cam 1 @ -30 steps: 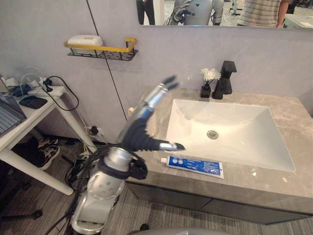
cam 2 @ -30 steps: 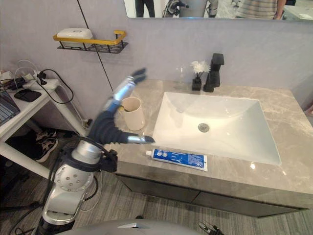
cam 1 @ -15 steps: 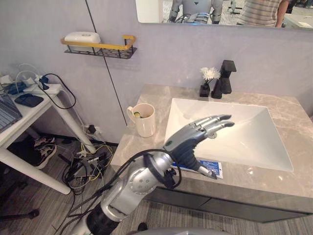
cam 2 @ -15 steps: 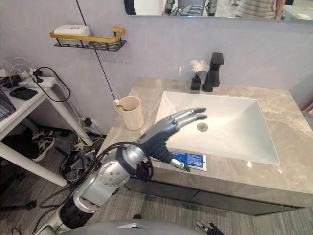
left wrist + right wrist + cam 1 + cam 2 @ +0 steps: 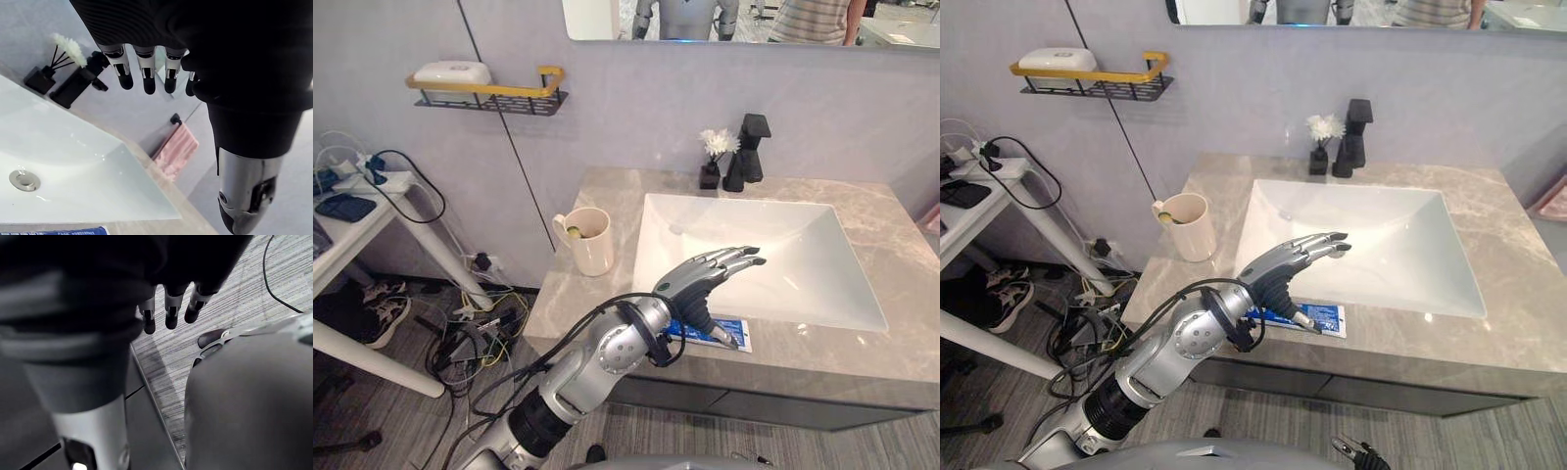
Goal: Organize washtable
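The left hand hovers palm-down over the front left corner of the white sink, fingers straight and spread, thumb angled down, holding nothing. One blue toothpaste tube lies on the grey surface just below the thumb. One cream cup stands left of the sink; one black faucet and one small flower vase stand behind it. The left wrist view adds a pink towel on a wall hook. The right wrist view shows the right hand, fingers relaxed and empty, above the floor.
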